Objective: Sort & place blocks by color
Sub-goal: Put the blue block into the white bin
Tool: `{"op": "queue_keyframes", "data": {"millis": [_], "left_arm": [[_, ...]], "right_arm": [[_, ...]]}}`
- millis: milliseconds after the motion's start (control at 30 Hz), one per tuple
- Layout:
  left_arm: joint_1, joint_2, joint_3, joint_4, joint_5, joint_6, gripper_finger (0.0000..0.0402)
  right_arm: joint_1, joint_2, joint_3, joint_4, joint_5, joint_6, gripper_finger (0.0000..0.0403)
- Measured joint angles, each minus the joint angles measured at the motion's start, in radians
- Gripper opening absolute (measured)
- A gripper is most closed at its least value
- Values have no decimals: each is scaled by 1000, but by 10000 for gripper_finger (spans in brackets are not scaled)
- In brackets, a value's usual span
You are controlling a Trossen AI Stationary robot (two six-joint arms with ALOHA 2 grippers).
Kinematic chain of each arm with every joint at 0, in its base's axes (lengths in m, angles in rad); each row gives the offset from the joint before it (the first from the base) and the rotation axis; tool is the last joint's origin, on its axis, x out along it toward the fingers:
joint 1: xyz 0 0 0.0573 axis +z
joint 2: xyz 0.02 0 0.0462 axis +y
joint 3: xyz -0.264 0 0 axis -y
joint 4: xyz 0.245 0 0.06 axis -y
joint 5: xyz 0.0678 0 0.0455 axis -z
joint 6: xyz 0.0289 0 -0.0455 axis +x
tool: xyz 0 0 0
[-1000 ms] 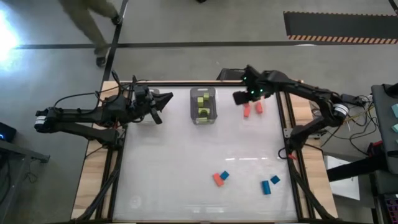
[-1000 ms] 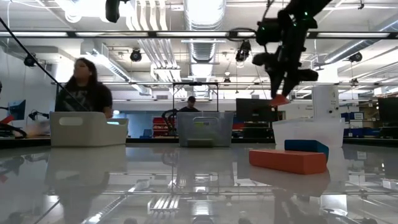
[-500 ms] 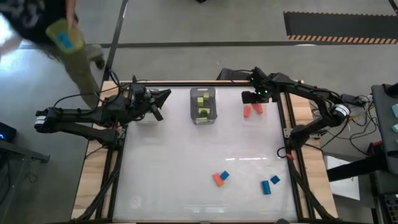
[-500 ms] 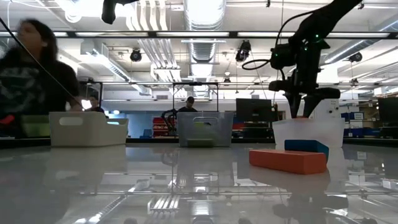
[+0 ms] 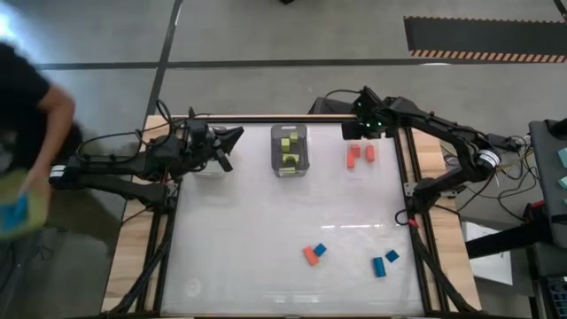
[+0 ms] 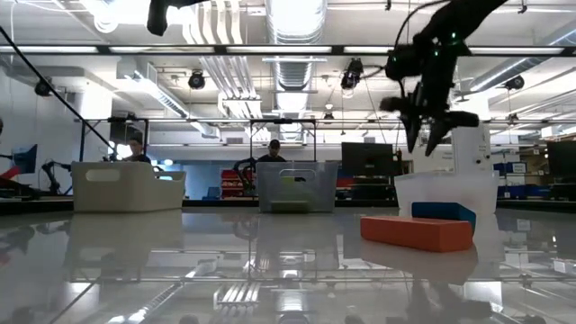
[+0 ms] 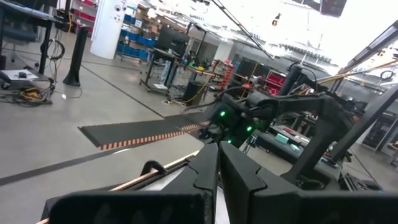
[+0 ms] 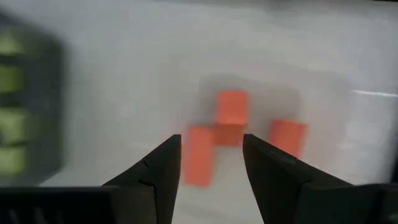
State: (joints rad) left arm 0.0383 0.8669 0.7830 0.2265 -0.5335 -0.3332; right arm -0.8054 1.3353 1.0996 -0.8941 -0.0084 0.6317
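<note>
Three orange blocks [image 8: 231, 118] lie in a clear bin [image 6: 447, 191] at the table's far right, seen from above as orange blocks [image 5: 359, 156]. My right gripper [image 5: 358, 129] hangs open just above them, pointing steeply down, with nothing between its fingers [image 8: 211, 142]. Green blocks [image 5: 288, 149] fill the middle bin. Loose on the table's near right lie an orange block [image 5: 310, 257] and blue blocks [image 5: 320, 250] [image 5: 378, 266]. My left gripper [image 5: 232, 137] waits shut at the far left, held level in the air.
A white bin [image 6: 128, 186] stands at the far left, below my left arm. The middle bin [image 6: 297, 186] stands between the two arms. A person [image 5: 22, 168] moves past on the floor beyond the table's left edge.
My right gripper, which held an orange block a second ago, has moved toward the table's far right corner over the clear bin and has opened. The block has left its fingers and now lies in the bin with the other two orange ones.
</note>
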Motion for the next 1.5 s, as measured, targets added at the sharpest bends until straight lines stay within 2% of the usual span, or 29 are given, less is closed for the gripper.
{"op": "queue_keyframes", "data": {"millis": [167, 367, 533, 667, 867, 967, 1033, 1233, 1333, 1500], "left_arm": [[0, 0, -2, -11, 3, 0, 0], [0, 1, -3, -68, 10, -2, 0], [-1, 31, 6, -73, 137, -11, 0], [-21, 100, 38, -71, 240, -130, 0], [-111, 265, 110, -79, 249, -310, 0], [-176, 363, 177, -137, 249, -407, 0], [-231, 428, 239, -236, 249, -476, 0], [-368, 639, 503, -667, 257, -648, 0], [-393, 747, 654, -810, 281, -620, 0], [-401, 891, 826, -830, 306, -436, 0]], "right_arm": [[110, -65, 58, -15, -63, 41, 153], [335, -172, 66, -8, -70, 125, 152], [528, -242, 42, -7, -70, 135, 152], [645, -294, 3, 2, -34, 130, 152], [738, -371, -58, 41, -17, 143, 152], [778, -408, -80, 63, -15, 134, 152], [800, -431, -97, 77, -14, 126, 153], [839, -494, -147, 123, 70, 94, 153], [839, -521, -176, 170, 101, 84, 153], [838, -541, -198, 223, 150, 61, 153]]}}
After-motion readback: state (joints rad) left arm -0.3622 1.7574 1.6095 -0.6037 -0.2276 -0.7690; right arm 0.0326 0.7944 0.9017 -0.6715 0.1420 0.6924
